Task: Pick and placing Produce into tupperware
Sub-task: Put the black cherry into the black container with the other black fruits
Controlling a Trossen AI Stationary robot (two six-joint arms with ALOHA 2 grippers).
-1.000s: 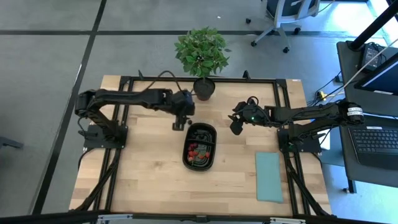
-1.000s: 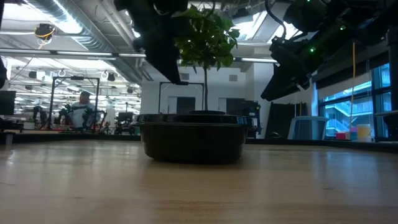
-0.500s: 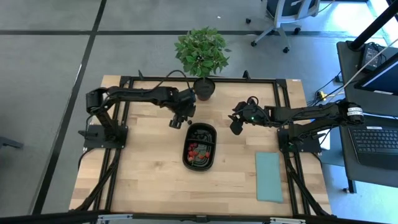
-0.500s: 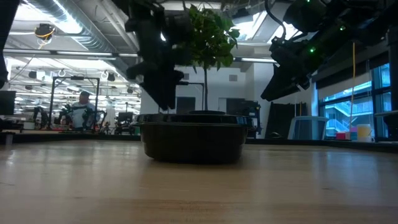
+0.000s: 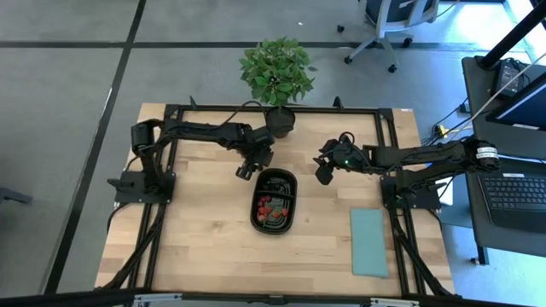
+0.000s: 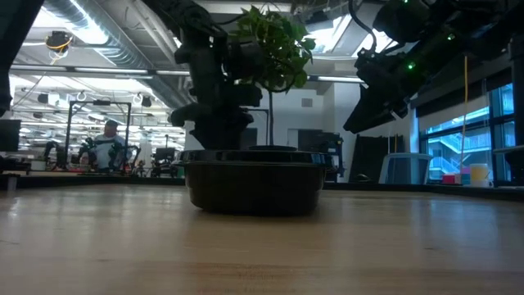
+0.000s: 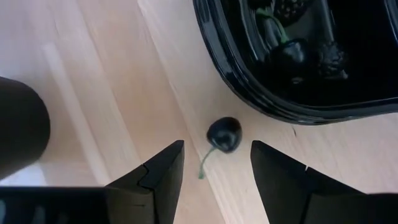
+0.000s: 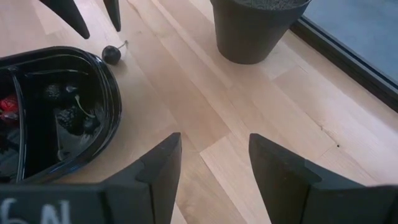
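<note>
Several berries (image 5: 271, 205) inside black tray (image 5: 291, 189)

My left arm reaches across the table, its gripper (image 5: 246, 170) pointed down with fingers (image 7: 163, 180) spread apart. My right arm extends inward, its gripper (image 5: 323, 173) held above the tabletop, fingers (image 8: 157, 171) likewise parted.

One camera is looking straight down, one level across the tabletop (image 5: 205, 239); both wrist cameras are sharing the tray (image 8: 109, 93).
</note>
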